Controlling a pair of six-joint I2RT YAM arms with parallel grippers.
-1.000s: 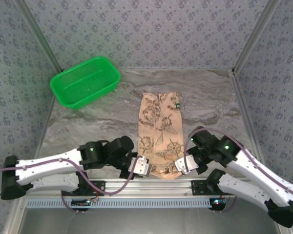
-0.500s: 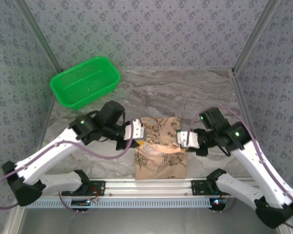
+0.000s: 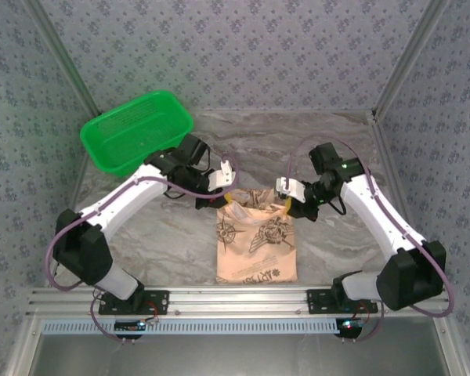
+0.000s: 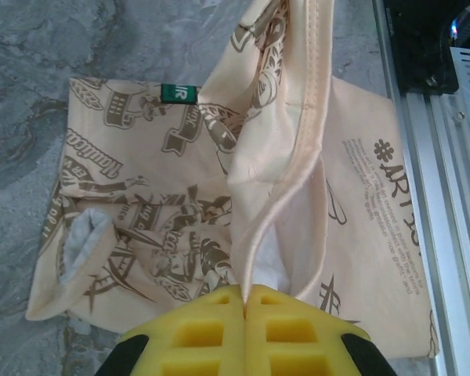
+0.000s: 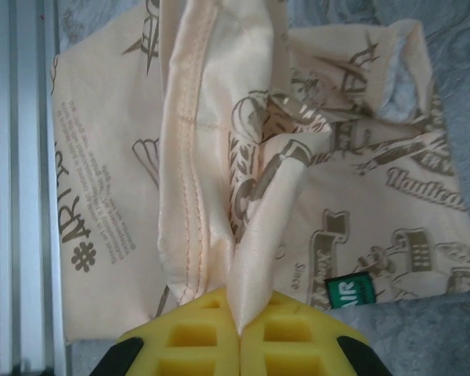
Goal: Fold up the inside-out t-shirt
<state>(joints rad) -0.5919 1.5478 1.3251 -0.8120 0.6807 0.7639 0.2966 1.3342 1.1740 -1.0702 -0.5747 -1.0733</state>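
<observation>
The tan-peach t-shirt [image 3: 255, 249] with dark brown prints lies doubled over on the marble table, its fold by the front rail. My left gripper [image 3: 229, 196] is shut on the lifted hem at the shirt's far left corner. My right gripper [image 3: 288, 204] is shut on the far right corner. In the left wrist view the yellow fingertips [image 4: 211, 329] of the left gripper [image 4: 244, 301] pinch a stitched edge of the t-shirt [image 4: 141, 196]. The right gripper [image 5: 239, 329] likewise clamps a fold of the t-shirt [image 5: 376, 196]. A small green label [image 5: 346, 291] shows on the lower layer.
A green plastic basket [image 3: 137, 129] stands at the table's back left, close behind the left arm. The aluminium rail [image 3: 235, 299] runs along the front edge just below the shirt. Patterned walls close in the table on three sides.
Both grippers have carried the shirt's near end up and away from the front rail toward the back, folding the long strip over itself into a shorter stack.
</observation>
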